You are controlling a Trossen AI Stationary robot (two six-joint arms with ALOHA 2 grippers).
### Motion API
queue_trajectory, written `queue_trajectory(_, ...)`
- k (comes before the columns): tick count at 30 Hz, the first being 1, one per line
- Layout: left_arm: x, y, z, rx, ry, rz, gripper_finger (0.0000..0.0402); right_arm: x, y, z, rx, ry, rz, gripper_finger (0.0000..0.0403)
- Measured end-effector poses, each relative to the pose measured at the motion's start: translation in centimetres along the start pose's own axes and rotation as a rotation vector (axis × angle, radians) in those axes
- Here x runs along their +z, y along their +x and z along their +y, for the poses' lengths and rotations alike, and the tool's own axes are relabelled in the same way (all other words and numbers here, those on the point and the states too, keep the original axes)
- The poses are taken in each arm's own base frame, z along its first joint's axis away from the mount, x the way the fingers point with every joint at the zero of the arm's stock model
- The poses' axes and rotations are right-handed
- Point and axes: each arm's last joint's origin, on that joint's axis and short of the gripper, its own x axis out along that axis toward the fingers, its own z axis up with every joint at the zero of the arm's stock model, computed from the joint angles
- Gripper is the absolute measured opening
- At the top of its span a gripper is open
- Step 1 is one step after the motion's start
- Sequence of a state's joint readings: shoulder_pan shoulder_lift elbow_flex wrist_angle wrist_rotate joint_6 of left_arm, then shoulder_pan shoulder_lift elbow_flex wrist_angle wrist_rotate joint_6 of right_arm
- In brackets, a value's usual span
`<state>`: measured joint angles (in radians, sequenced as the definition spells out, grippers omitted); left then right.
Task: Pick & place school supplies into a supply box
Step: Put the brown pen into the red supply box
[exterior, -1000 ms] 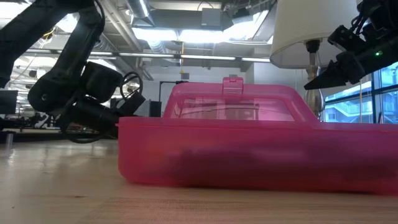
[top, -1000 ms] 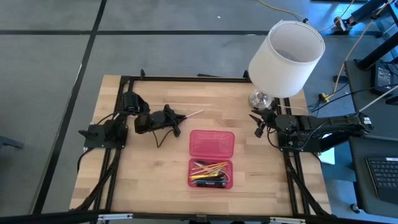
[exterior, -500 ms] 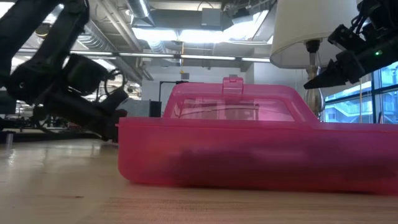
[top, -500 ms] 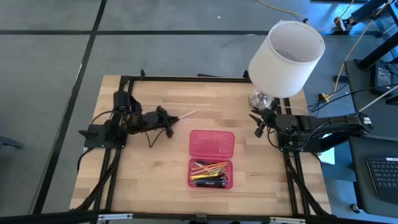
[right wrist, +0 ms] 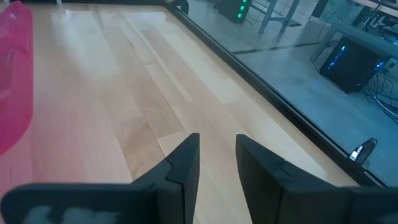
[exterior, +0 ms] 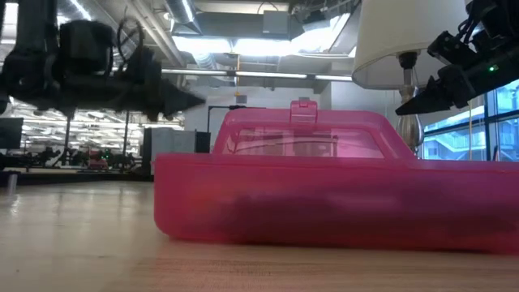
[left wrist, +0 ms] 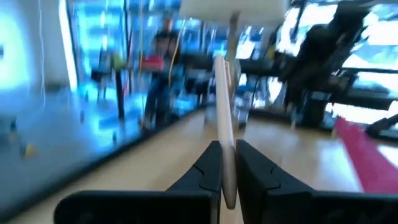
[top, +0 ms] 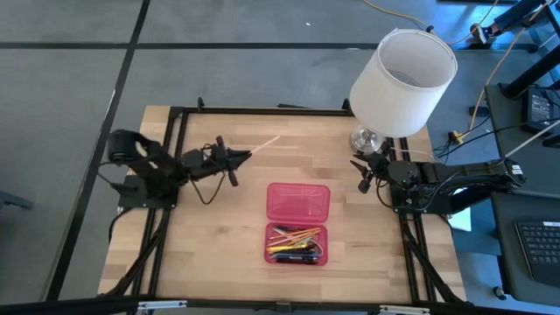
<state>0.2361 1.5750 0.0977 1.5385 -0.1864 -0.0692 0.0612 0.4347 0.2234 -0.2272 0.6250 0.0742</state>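
The open pink supply box lies mid-table, its lid raised on the far side and its tray holding several coloured pencils and pens. It fills the low view as the box. My left gripper hovers left of the box and is shut on a pale wooden pencil that points toward the far right. My right gripper waits open near the lamp base, above bare wood in its wrist view. No scissors can be made out. My left gripper pinches the pale pencil between its two fingers near one end. The fingers come about level from the table's left and lie along the pencil. It sticks straight out ahead of them, lifted clear of the table.
A lamp with a white shade and a shiny base stands at the far right corner, close to my right gripper. A black frame rims the table. Bare wood lies left and right of the box.
My left arm has drawn back toward the table's left edge, and its gripper has risen and levelled out, still shut on the pale pencil. The pencil's free end has swung toward the far edge. My right arm and the box have kept still.
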Motion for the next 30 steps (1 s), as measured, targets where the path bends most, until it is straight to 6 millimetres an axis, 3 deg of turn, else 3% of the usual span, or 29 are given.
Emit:
queue_trajectory(4, 2.2, 1.0, -0.8, -0.052, 0.076, -0.067, 0.0013, 0.0, 0.0, 0.0, 0.001, 0.005, -0.003, 0.0108)
queue_trajectory(8, 3.8, 3.4, -2.9, -0.194, 0.09, 0.026, 0.0013, 0.2, 0.0, 0.0, 0.003, 0.019, -0.022, 0.0108)
queue_trajectory(14, 6.5, 6.6, -8.6, -0.329, 0.129, 0.252, 0.0013, 0.3, 0.0, 0.0, 0.003, 0.026, -0.03, 0.0108)
queue_trajectory(18, 7.0, 7.0, -12.8, -0.369, 0.18, 0.34, 0.0013, 0.3, 0.0, 0.0, 0.003, 0.024, -0.028, 0.0108)
queue_trajectory(21, 6.2, 6.8, -15.5, -0.4, 0.18, 0.363, 0.0013, 0.3, 0.0, 0.0, 0.003, 0.022, -0.026, 0.0108)
queue_trajectory(24, 4.0, 6.7, -17.4, -0.431, 0.175, 0.43, 0.0013, 0.3, 0.0, 0.0, 0.003, 0.021, -0.023, 0.0108)
queue_trajectory(30, 0.1, 7.0, -19.7, -0.473, 0.129, 0.496, 0.0013, 0.2, 0.0, 0.1, 0.044, 0.046, -0.012, 0.0108)
